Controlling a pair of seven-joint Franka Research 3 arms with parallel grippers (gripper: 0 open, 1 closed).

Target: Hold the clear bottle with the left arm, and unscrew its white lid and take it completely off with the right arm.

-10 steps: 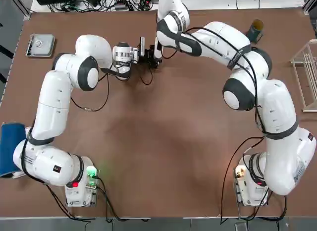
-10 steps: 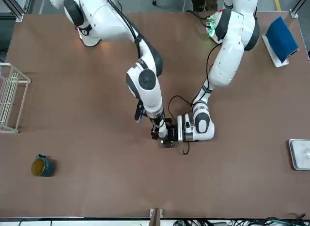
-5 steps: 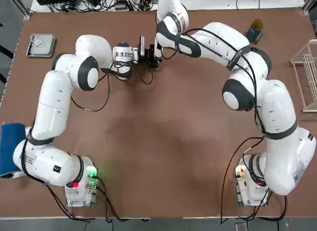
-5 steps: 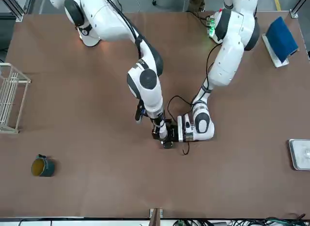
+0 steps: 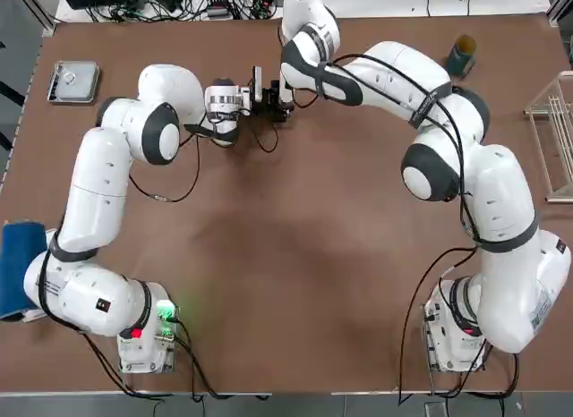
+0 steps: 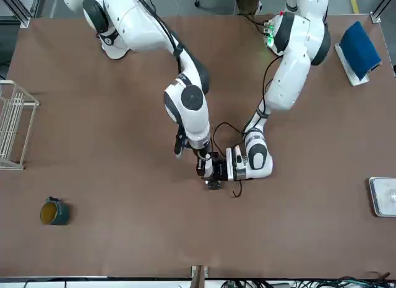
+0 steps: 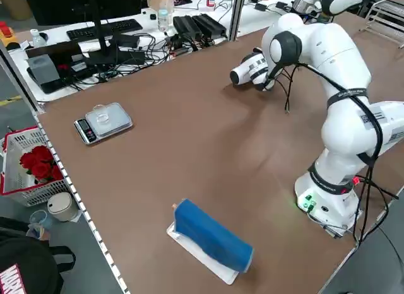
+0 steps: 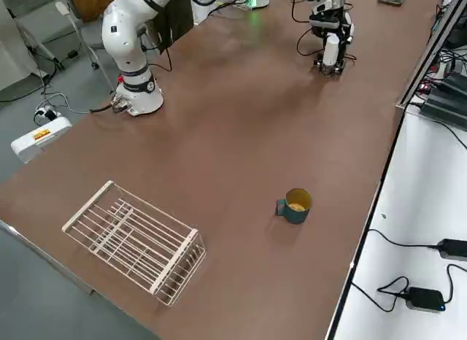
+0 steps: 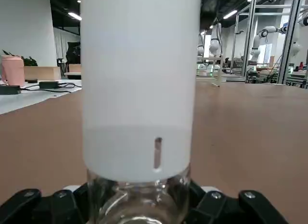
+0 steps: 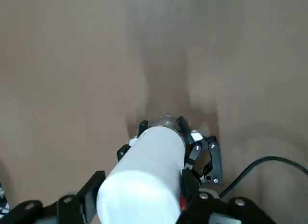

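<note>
Two clamped | left gripper (image 9: 140,197): clear bottle (image 9: 139,207) | right gripper (image 10: 144,175): white lid (image 10: 150,164) | right arm (image 6: 189,102) shifted

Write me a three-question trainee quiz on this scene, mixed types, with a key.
1. Over the table's far half, beside the right claw, what does the left claw grip?
A. a teal mug
B. the clear bottle
C. a wire rack

2. True or false: the white lid is on the bottle, and the right claw's fingers are closed on it.

3. Fill in: the white wire ____ is on the table at the robot's ____ side.

Key: 1. B; 2. true; 3. rack, right
</note>
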